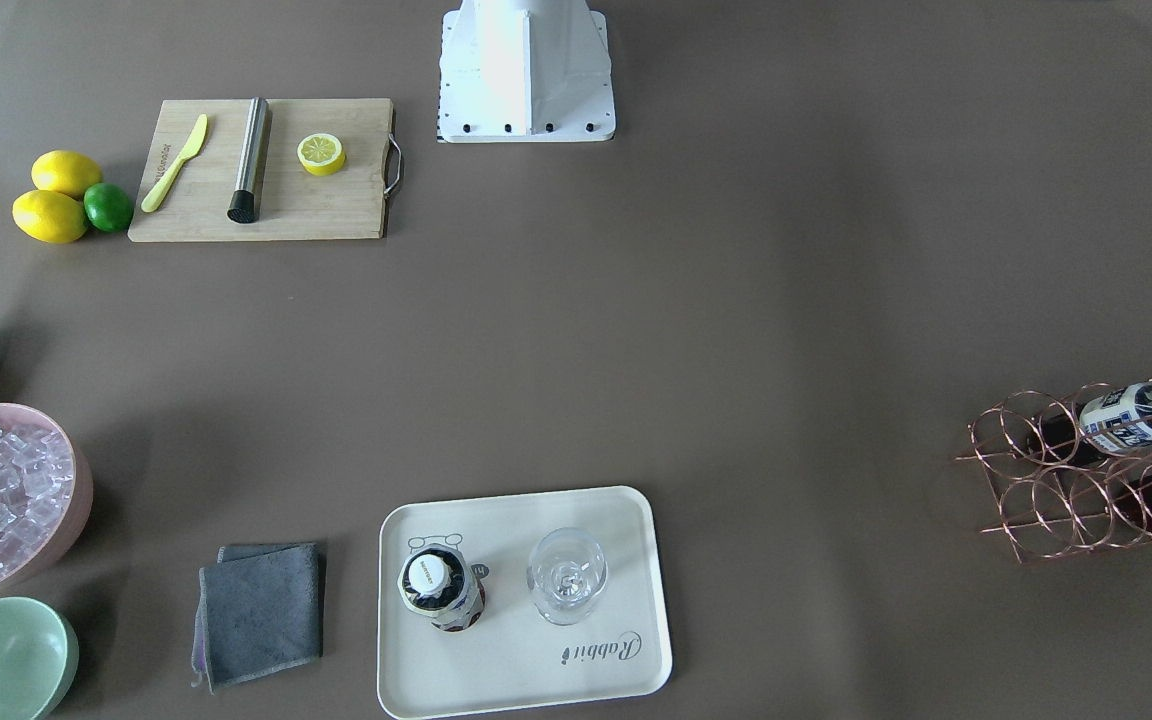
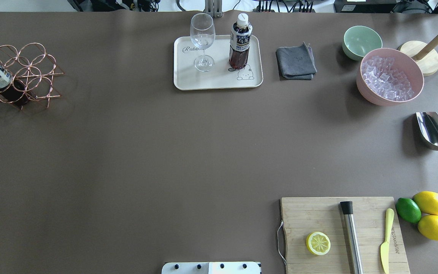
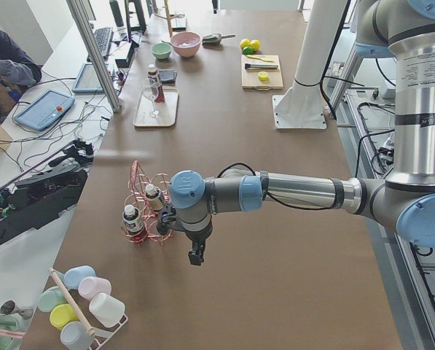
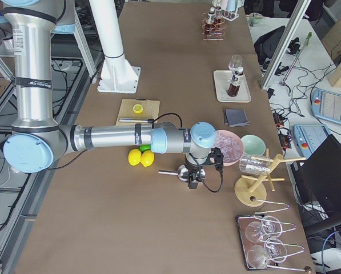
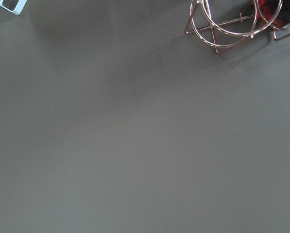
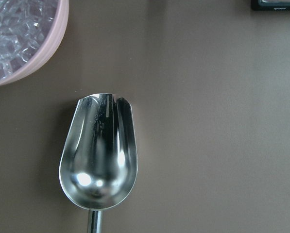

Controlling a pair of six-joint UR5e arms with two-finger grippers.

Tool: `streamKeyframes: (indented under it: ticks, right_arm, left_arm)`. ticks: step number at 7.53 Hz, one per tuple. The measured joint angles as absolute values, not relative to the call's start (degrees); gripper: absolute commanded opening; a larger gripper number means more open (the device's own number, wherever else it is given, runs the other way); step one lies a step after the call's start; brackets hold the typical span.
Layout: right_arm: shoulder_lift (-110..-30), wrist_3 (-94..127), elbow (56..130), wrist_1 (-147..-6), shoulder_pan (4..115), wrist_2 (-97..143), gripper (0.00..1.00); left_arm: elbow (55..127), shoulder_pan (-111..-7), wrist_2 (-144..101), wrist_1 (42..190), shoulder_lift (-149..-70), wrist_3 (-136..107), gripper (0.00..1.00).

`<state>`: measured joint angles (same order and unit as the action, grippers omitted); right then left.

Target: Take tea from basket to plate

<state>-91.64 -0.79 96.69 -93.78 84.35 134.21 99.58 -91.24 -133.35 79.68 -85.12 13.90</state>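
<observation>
Brown tea [image 2: 240, 43] stands upright on the plate [image 2: 219, 80], upper middle of the overhead view, beside a glass [image 2: 202, 40]. Two more bottles [image 1: 1141, 415] stand in the wire basket [image 1: 1066, 480]. My left pincer [image 3: 196, 257] and right pincer [image 4: 193, 181]: released or clenched, I cannot tell.

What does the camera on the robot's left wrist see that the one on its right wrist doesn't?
Only the left wrist view shows a corner of the copper wire basket, at its top right edge. Only the right wrist view shows the metal scoop, hollow side up, and, apart from it, the pink bowl of ice at top left. Both share the bare brown table; neither shows a gripper.
</observation>
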Motion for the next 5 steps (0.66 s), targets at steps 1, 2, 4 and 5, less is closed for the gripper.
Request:
streamKeyframes:
  ticks: [1, 2, 4, 5]
  right_arm:
    - [-91.65, -0.79, 96.68, -93.78, 84.49, 134.21, 1.00]
    - [-91.67, -0.79, 96.68, -93.78, 84.67, 134.21, 1.00]
    - [-91.67, -0.79, 96.68, -93.78, 84.78, 134.20, 1.00]
    - [-91.67, -0.79, 96.68, -93.78, 84.80, 134.17, 1.00]
  left_arm:
    - [99.58, -91.28, -133.32, 79.75, -85.13, 13.89, 0.98]
    - [99.58, -91.30, -133.32, 79.83, -85.15, 13.94, 0.98]
    - [99.60, -91.32, -133.33, 80.29, -85.22, 13.99, 0.98]
    - [99.60, -91.32, -133.33, 80.67, -85.21, 13.95, 0.98]
